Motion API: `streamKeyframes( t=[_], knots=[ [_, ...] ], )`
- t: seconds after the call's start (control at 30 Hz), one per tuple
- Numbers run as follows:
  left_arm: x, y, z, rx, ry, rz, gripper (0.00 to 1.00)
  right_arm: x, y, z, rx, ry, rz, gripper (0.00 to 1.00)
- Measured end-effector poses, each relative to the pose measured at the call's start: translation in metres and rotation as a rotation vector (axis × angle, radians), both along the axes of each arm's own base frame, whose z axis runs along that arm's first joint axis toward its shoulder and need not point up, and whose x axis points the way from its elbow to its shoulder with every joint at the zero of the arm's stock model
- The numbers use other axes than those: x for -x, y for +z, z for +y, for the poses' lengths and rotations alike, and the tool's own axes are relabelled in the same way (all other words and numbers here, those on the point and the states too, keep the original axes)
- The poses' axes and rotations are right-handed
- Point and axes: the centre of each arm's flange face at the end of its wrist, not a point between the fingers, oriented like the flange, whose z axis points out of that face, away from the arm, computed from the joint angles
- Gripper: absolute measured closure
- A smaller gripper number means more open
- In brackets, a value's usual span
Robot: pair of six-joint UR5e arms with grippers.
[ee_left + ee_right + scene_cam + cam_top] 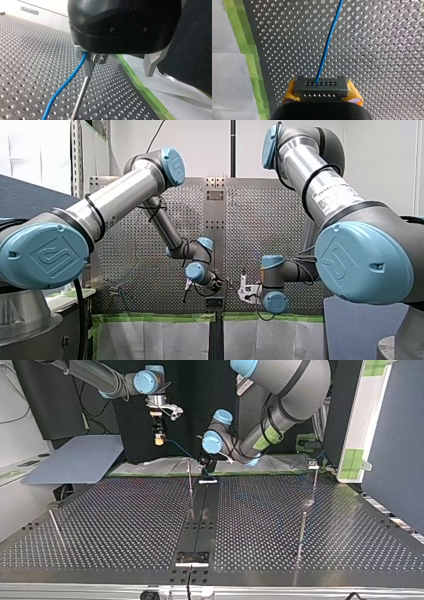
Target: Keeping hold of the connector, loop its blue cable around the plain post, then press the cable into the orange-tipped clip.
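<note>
Currently held: connector [321,86], clamped in right gripper [322,94], long side spanning its jaws.
Facing: holes point ahead, toward table [374,50].
Cable [329,42]: leaves connector, runs straight ahead.
Left gripper [120,67]: fingers wide apart, gripping nothing; cable beside one finger, at post [80,97].

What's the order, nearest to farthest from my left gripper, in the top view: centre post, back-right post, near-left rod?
1. centre post, just beside my left gripper.
2. back-right post, at the view's right.
3. near-left rod, towards the camera.
</note>
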Motion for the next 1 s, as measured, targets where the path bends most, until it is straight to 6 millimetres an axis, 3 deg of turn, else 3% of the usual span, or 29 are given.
streamKeyframes(
  t=[1.0],
  knots=[
    [0.021, 0.0, -0.025, -0.068, -0.075, -0.046, 0.0, 0.0, -0.002, 0.003, -0.007, 0.003, 0.031, 1.0]
  ],
)
